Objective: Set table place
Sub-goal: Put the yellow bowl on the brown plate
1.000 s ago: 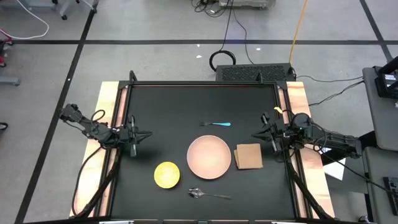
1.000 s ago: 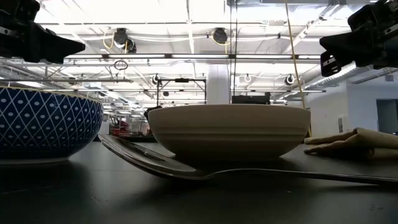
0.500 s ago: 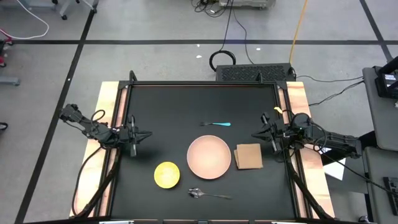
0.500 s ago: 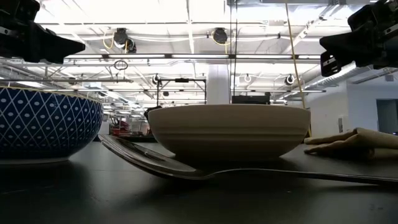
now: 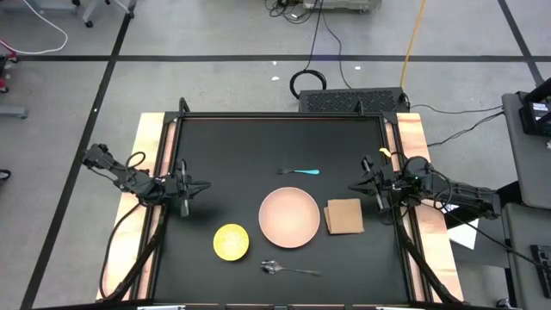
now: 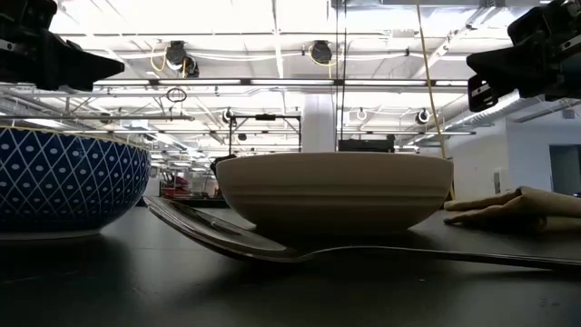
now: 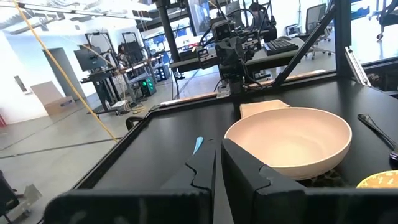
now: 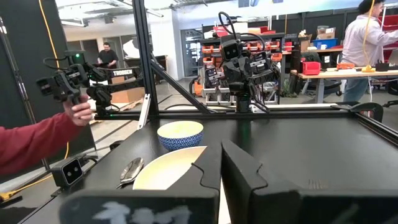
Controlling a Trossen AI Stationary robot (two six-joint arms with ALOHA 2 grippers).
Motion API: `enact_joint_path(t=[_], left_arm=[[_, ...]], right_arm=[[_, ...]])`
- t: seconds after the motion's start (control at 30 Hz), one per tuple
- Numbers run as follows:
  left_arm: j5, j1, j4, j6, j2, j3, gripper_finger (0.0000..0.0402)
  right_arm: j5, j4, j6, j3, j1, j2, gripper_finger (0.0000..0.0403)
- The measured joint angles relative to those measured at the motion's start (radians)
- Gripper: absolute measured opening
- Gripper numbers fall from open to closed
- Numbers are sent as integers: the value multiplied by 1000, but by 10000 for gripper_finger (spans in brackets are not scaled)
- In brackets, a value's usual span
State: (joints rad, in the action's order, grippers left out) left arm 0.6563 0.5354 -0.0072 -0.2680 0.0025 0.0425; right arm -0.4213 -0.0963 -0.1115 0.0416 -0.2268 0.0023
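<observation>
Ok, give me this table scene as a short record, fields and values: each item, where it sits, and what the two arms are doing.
surface: matte-black square table
pale pink round bowl: centre, near side
tan-brown square napkin: just right of bowl
small yellow round dish: left of bowl, nearer the front edge
silver spoon: in front of plate
blue-handled fork: behind bowl
left gripper: fingers shut, at left edge, holding nothing
right gripper: fingers shut, at right edge, holding nothing

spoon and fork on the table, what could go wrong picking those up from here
The spoon lies flat on the black table, close to the near edge, so a grasp may slip or push it off. The fork is thin and small, easy to miss. The yellow dish sits near the spoon's bowl and could be bumped.
</observation>
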Motion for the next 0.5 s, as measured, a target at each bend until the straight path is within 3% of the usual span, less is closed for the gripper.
enact_joint_path(t=[0.13, 0.5], left_arm=[[-1, 0, 65, -43, 0, 0, 33], [-20, 0, 161, 22, 0, 0, 33]], right_arm=[[0, 0, 0, 0, 0, 0, 0], [0, 0, 0, 0, 0, 0, 0]])
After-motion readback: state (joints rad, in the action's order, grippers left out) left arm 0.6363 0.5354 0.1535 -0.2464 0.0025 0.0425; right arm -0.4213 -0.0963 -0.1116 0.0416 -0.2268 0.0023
